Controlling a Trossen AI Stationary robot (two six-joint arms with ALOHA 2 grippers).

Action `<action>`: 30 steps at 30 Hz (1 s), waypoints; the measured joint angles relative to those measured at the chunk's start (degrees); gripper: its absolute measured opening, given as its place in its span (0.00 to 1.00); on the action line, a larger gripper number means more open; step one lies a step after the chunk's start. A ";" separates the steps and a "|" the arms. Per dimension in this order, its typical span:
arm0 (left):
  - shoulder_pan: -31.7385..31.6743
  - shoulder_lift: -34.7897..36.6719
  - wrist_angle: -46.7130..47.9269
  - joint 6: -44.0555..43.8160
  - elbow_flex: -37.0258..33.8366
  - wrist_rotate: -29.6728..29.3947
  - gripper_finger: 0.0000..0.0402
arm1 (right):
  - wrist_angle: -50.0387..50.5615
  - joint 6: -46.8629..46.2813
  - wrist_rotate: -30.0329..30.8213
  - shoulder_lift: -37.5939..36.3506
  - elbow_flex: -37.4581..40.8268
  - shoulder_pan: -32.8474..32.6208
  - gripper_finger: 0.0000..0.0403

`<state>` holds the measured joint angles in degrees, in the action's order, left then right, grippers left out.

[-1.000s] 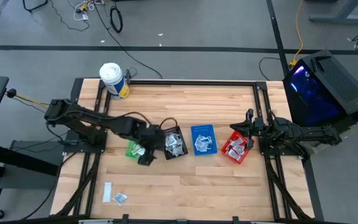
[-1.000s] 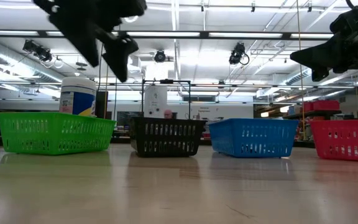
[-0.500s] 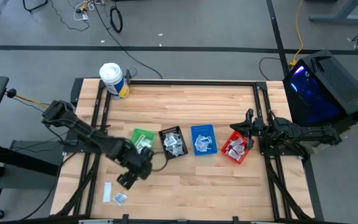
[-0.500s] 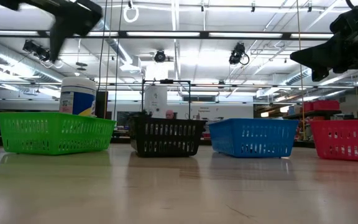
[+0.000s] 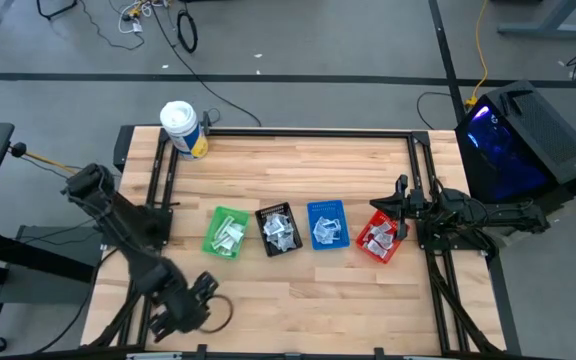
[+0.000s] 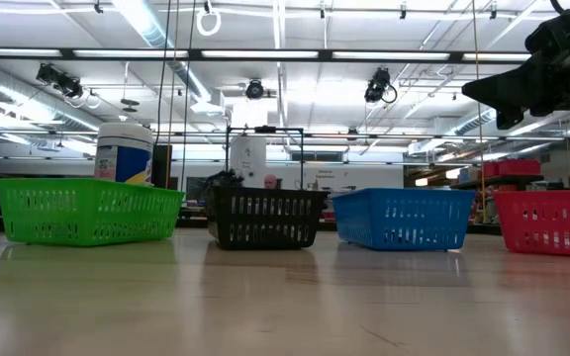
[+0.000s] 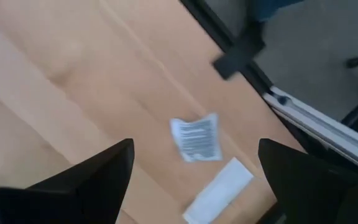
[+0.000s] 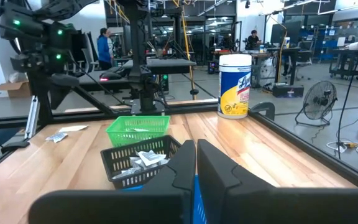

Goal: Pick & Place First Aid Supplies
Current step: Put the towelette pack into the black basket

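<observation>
Two first aid supplies lie flat on the wood near the table's near left corner: a small white printed sachet (image 7: 196, 134) and a plain white strip packet (image 7: 219, 190). My left gripper (image 7: 194, 149) hovers open above them, pointing steeply down, one finger on either side, touching nothing. In the high view the left gripper (image 5: 188, 305) covers both. More sachets lie in the green bin (image 5: 226, 232), black bin (image 5: 278, 230), blue bin (image 5: 326, 224) and red bin (image 5: 380, 238). My right gripper (image 8: 195, 168) waits shut and level beside the red bin at the table's right.
The bins stand in a row across the table's middle (image 6: 265, 218). A white tub (image 5: 183, 130) with a yellow-blue label stands at the far left corner. A black frame rail (image 7: 303, 118) runs along the table edge close to the two sachets. Bare wood lies in front of the bins.
My left gripper has swung from above the green and black bins toward the table's near left corner, rolling as it went and staying open. It has left the low view and now hangs over the two loose sachets.
</observation>
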<state>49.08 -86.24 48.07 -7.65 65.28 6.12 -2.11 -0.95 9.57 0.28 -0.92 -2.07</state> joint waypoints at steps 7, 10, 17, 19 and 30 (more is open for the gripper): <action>5.14 -2.38 -0.17 -3.77 0.02 -4.08 0.92 | 0.00 0.00 -0.01 0.01 0.00 0.00 0.06; 6.74 -3.51 -0.40 -5.12 -0.04 -4.47 0.96 | 0.00 0.00 0.01 0.01 -0.01 0.00 0.06; 11.40 -6.25 -2.34 -10.64 -0.07 -11.81 0.97 | 0.00 0.00 0.01 0.01 0.00 0.00 0.06; 12.65 -7.24 -3.79 -10.91 -0.07 -12.31 0.96 | 0.00 0.00 0.00 0.01 0.00 0.01 0.06; 15.16 -14.28 -5.14 -15.65 -0.11 -15.34 0.96 | -0.01 0.00 0.01 0.01 0.01 -0.01 0.06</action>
<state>64.24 -100.51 42.94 -23.30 65.17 -9.22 -2.12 -0.95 9.58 0.29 -0.91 -2.08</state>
